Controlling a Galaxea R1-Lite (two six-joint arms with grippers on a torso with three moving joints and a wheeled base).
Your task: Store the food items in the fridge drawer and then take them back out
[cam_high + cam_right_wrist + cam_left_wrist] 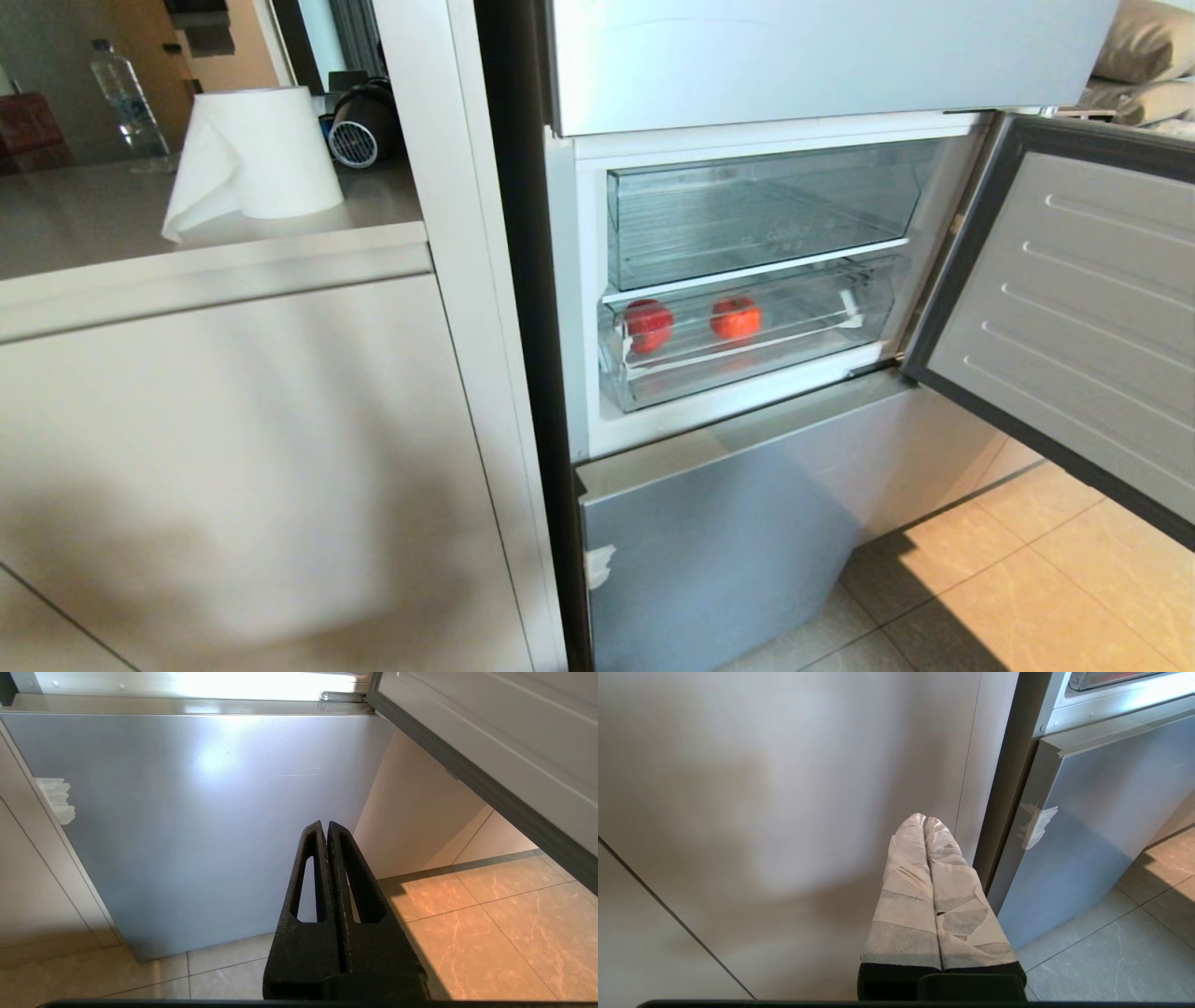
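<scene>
food items (735, 318) inside fridge drawer (747, 369) | fridge door (1074, 317) swung wide

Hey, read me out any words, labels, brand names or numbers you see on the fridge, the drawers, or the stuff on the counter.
No text can be read anywhere.
Water bottle on the counter: its label is too blurred to read.
Upper clear bin: faint marks on its front, not legible.
Fridge drawer holding the two tomatoes: no lettering.
Lower fridge door: only a torn white sticker remnant, blank.
Paper towel roll: plain.
</scene>
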